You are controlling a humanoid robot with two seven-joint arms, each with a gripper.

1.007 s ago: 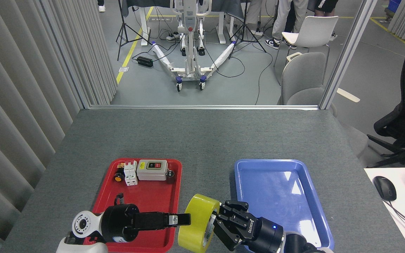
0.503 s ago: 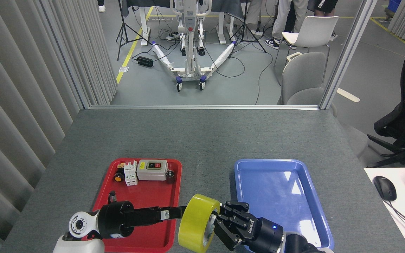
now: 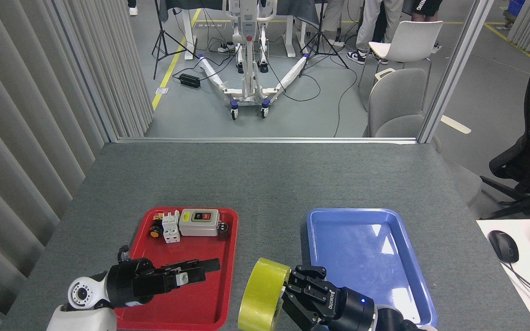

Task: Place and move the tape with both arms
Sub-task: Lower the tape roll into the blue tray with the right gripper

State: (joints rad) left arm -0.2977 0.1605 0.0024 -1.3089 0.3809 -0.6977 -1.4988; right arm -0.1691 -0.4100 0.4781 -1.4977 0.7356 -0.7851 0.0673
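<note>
1. The right tool [image 3: 292, 289] grips the tape [image 3: 263, 295], fingers clamped on the roll's right face and core. The roll stands on edge, at the near edge of the view, over the strip of grey surface [image 3: 265, 174] between the two trays.
2. The left tool [image 3: 210, 265] hangs over the red tray [image 3: 226, 294], fingers slightly parted and holding nothing. A clear gap lies between its tips and the tape.
3. The blue tray [image 3: 361, 248] lies bare, just right of the roll.
4. Switch parts [image 3: 187, 224] crowd the red tray's far end.
5. Beyond the trays the surface runs open to its far edge.
6. A second ago the left tool reached up against the roll; it has since pulled back to the left, and the tape has stayed at about the same height.
</note>
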